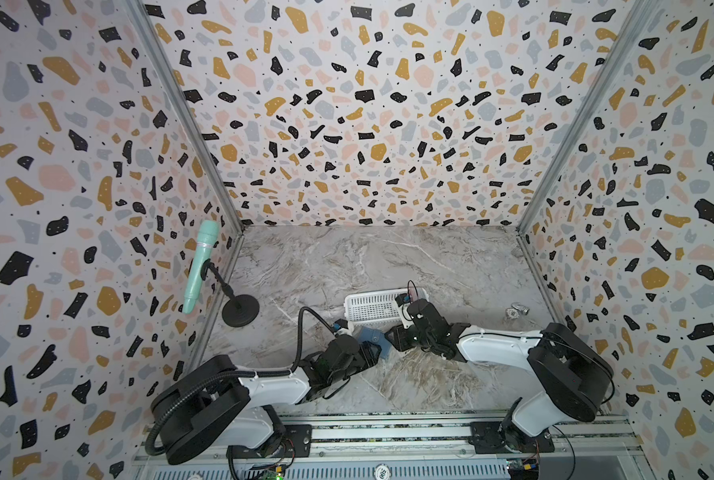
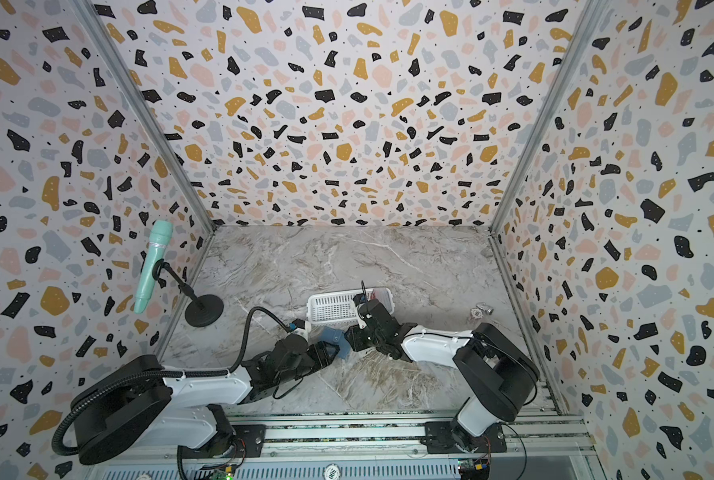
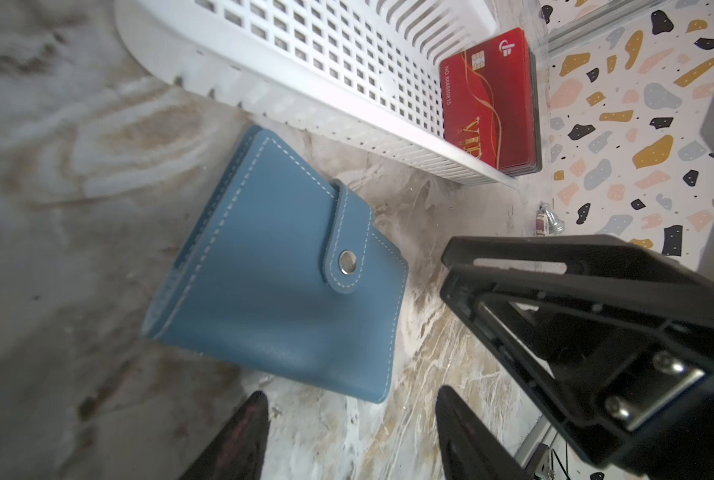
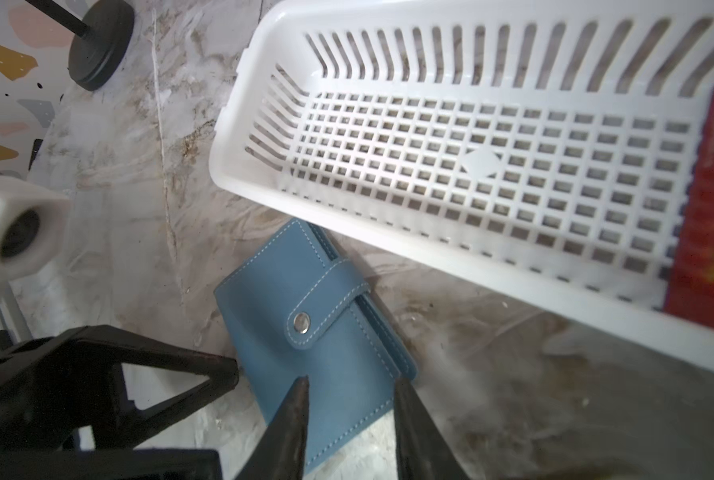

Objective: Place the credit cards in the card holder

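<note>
Left hand (image 3: 351, 397) - fingers (image 3: 247, 432) spread wide, nothing pinched, released. The wallet (image 3: 272, 270) lies flat on the bench (image 3: 56, 208) just ahead of the tips. Its near corner shows level with them, inside the gap.

Right hand (image 4: 351, 381) - narrower gap, but the fingers are clearly apart and grasp nothing. In the right wrist view it sits over the wallet's near corner; I cannot tell whether it touches. In the left wrist view its tip is just beside the wallet's tab edge, with a strip of bench between.

In both top views the hands point at each other, left (image 1: 374, 353) (image 2: 331, 352) and right (image 1: 392, 337) (image 2: 353, 336). The wallet (image 1: 371, 337) (image 2: 332, 335) is between them.

Wallet: folded shut, snap tab (image 3: 347, 249) buttoned, stud facing up. Its far corner lies just beside the front wall of the basket (image 3: 305, 62), outside it.

Cards (image 3: 488, 104): a red stack inside the basket, at the end on the right arm's side. The top one shows a chip and gold VIP lettering. They are well apart from the left hand; the right wrist view catches them (image 4: 712, 208) only at its edge.

Further out: the mic (image 1: 199, 266) on a round black stand (image 1: 241, 309) by the left wall. A small metal object (image 1: 517, 311) sits near the right wall.
</note>
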{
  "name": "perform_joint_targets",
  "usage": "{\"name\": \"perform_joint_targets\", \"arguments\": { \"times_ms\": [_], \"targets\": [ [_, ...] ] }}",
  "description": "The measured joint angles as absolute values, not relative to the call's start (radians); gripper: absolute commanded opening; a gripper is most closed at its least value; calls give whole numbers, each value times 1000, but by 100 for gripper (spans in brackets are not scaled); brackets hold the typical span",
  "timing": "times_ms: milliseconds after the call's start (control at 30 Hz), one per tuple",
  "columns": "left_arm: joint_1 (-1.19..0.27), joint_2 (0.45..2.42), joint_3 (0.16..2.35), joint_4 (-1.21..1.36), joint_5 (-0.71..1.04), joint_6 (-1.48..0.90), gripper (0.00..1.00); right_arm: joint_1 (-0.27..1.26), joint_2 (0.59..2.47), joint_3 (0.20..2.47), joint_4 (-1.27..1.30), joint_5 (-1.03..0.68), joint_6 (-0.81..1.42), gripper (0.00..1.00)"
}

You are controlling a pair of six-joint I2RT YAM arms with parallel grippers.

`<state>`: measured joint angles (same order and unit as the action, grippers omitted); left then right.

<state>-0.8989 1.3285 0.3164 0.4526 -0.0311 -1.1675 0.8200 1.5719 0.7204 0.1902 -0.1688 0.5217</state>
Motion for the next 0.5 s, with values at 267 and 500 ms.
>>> {"name": "perform_joint_targets", "arguments": {
  "times_ms": [267,500],
  "targets": [
    [-899,1329,316,438,-44,-1176,63,801,1757,836,220,-233,480,41],
    [-899,1343,316,442,-44,-1182,63,794,1774,831,235,-264,465,40]
  ]
}}
